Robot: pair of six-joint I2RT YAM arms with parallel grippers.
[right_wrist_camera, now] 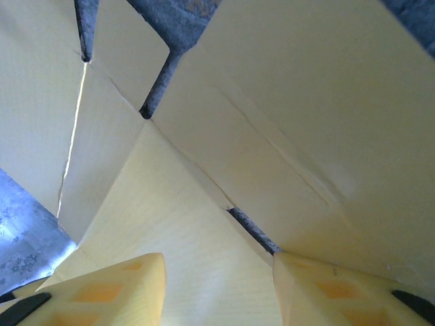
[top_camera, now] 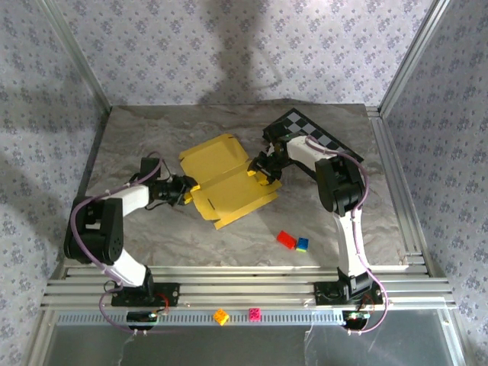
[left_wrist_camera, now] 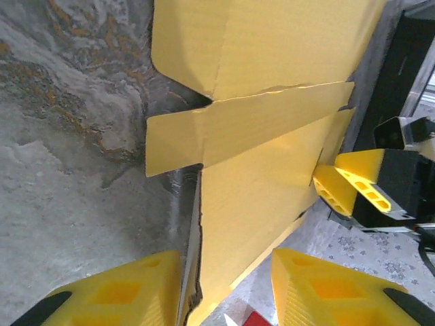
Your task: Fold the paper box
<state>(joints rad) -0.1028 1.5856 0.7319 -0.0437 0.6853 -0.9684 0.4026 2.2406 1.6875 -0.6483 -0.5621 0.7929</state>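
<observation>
fingers of the left gripper stand apart astride the left edge of the yellow thin-cardboard paper box, which lies opened out mid-way across the grey marbled table. the right gripper, fingers likewise apart, sits at its right edge. to fold well, i judge — clamp the left panel near its crease, lift steadily, and let the right side pin the base.

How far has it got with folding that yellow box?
Barely started. Done: nothing much; the paper box lies mostly flat on the table, flaps spread out. In hand: the left gripper sits astride one edge, fingers apart with cardboard between them; the right gripper sits over the cardboard at the opposite edge. Still to do: standing the walls up and tucking the flaps in.
</observation>
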